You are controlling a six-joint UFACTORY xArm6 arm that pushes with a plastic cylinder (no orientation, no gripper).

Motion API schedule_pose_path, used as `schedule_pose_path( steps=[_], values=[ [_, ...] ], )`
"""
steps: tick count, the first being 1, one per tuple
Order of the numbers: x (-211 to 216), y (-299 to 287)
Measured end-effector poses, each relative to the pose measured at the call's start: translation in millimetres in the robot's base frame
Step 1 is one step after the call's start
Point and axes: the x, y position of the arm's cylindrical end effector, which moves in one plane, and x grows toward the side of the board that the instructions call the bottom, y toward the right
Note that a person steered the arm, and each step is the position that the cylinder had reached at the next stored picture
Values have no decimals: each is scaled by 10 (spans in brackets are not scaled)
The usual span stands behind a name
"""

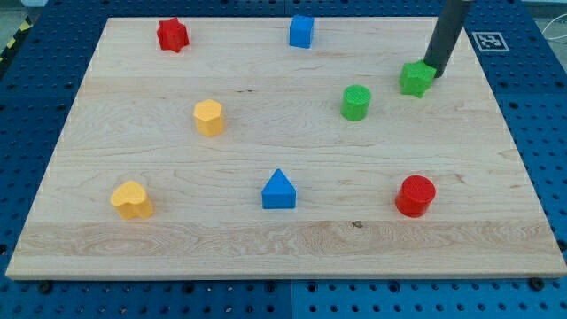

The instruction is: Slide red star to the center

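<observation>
The red star (173, 35) lies near the board's top left corner. My tip (435, 73) is far from it at the view's upper right, touching the right side of the green star (415, 78). The dark rod rises from there out of the top of the view. The middle of the wooden board (283, 124) holds no block.
A blue cube (301, 31) sits at the top centre. A green cylinder (355, 102) is left of the green star. A yellow hexagon (208, 117), a yellow heart (132, 199), a blue triangle (279, 190) and a red cylinder (415, 195) lie lower down.
</observation>
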Motion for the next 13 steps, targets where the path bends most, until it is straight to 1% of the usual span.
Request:
schedule_pose_path(
  steps=[2,4,5,7,8,9,11,13],
  values=[
    [39,-433],
    [274,-697],
    [276,-697],
    [254,-373],
    [254,-373],
    [213,-472],
    [-73,-639],
    [-170,-1267]
  ],
)
